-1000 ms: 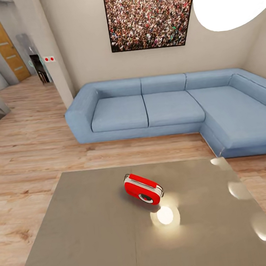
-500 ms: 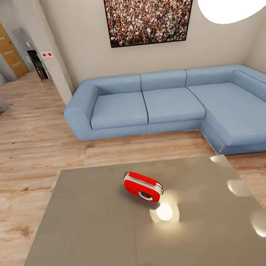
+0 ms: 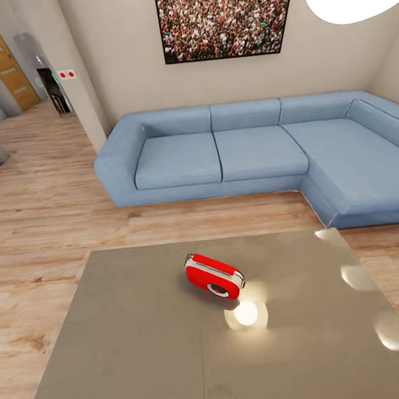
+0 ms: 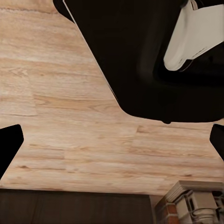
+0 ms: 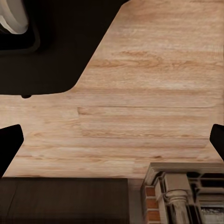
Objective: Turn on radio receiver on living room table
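Radio (image 3: pixel 214 276) lies near the middle of the table (image 3: pixel 130 354), a bit toward the far edge, dial face up and toward you, so the face looks reachable from the near edge. Sofa (image 3: pixel 262 156) sits beyond. Both grippers hang over the floor (image 4: pixel 70 140), jaws spread wide, holding nothing. You aren't reaching yet.

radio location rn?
Head view: the radio receiver lies near the middle of the table, beside a bright light reflection, with the blue sofa beyond.

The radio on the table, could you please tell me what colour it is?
Red radio with silver-white trim, best seen in the head view.
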You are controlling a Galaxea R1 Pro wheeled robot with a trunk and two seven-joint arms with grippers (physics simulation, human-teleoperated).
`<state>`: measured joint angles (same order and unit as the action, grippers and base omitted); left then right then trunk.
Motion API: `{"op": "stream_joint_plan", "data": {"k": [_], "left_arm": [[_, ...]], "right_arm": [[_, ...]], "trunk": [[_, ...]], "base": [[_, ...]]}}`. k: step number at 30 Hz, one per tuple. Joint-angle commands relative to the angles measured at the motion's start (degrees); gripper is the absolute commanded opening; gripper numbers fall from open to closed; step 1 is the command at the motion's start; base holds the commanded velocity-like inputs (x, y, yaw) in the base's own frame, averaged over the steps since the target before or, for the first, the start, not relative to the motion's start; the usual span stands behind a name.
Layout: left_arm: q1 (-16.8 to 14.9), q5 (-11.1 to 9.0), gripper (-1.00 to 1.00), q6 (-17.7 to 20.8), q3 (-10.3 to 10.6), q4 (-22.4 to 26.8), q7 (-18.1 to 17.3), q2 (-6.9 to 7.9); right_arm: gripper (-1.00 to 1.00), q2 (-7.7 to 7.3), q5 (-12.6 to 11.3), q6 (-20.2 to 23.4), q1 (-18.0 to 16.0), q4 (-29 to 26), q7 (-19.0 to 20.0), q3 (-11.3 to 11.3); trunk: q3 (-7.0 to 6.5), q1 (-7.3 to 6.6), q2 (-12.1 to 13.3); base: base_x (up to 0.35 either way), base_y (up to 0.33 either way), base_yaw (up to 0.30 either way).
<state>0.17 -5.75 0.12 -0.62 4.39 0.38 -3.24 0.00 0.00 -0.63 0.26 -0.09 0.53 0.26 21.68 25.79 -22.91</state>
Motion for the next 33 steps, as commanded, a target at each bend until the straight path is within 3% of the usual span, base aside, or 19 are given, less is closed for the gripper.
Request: {"op": "stream_joint_plan", "data": {"k": [1, 33], "left_arm": [[0.0, 0.0, 1.0, 0.0, 0.0, 0.0, 0.0, 0.0], [0.0, 0.0, 1.0, 0.0, 0.0, 0.0, 0.1, 0.03]], "right_arm": [[1.0, 0.0, 0.0, 0.0, 0.0, 0.0, 0.0, 0.0], [1.0, 0.0, 0.0, 0.0, 0.0, 0.0, 0.0, 0.0]], "trunk": [[0.1, 0.0, 0.0], [3.07, 0.0, 0.0]], "base": [[0.0, 0.0, 0.0], [0.0, 0.0, 0.0]]}}
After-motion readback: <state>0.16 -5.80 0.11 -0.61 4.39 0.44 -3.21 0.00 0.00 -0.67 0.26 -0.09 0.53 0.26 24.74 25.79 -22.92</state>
